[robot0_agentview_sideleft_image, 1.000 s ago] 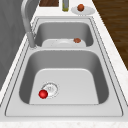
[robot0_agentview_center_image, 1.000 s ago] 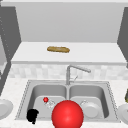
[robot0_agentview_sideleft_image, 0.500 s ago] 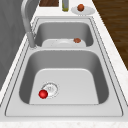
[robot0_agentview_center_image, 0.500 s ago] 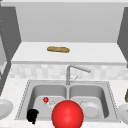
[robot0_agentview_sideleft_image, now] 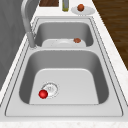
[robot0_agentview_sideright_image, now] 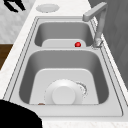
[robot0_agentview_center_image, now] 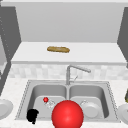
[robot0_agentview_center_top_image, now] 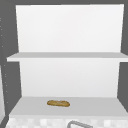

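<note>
1. The left hand [robot0_agentview_center_image: 32,115] hangs in front of the counter, short of the left basin's near corner. I cannot tell whether it is spread or closed. It touches nothing I can see.
2. A dark shape at the near corner in the right side view looks like the right hand [robot0_agentview_sideright_image: 17,116], close to the camera. Its state cannot be told either.
3. The small red ball [robot0_agentview_center_image: 45,99] lies on the floor of the left basin, just beside the drain. It probably rolled to this low spot.
4. The right basin holds a white plate [robot0_agentview_sideright_image: 63,95] lying flat, partly over its drain, with a small brown bit [robot0_agentview_sideleft_image: 77,40] at its edge (what it is I cannot tell).
5. A large red ball [robot0_agentview_center_image: 67,115] sits in the foreground of the front view, in front of the divider.
6. A loaf of bread [robot0_agentview_center_top_image: 58,103] lies on the lower shelf, well away from the water.
</note>
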You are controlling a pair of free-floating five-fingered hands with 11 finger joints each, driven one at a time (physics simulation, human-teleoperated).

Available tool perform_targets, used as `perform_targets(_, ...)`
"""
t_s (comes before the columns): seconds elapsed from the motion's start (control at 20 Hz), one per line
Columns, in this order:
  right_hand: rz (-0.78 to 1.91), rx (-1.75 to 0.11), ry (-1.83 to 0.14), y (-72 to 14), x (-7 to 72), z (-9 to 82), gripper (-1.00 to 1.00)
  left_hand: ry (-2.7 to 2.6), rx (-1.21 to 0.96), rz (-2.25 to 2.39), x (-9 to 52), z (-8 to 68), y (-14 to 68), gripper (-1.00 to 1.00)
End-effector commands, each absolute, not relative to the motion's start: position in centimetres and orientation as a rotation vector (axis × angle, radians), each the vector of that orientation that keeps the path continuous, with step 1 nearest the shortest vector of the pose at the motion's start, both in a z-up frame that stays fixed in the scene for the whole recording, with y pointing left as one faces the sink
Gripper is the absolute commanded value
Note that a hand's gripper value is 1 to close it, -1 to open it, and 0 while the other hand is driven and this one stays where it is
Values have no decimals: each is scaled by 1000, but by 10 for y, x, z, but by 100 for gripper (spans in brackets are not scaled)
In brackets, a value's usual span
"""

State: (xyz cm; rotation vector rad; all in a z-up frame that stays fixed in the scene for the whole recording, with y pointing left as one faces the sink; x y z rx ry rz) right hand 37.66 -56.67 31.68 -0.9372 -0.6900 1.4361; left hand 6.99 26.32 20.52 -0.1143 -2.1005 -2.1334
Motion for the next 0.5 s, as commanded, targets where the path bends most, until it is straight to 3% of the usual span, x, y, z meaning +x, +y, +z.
perform_targets(0.0, 1444, -938, -686, -564, 375, 315, 100, -2101, -114, -2133, 70, 205, 263, 0)
perform_targets(0.45, 1425, -944, -698, -564, 376, 319, 100, -2101, -114, -2133, 70, 205, 263, 0)
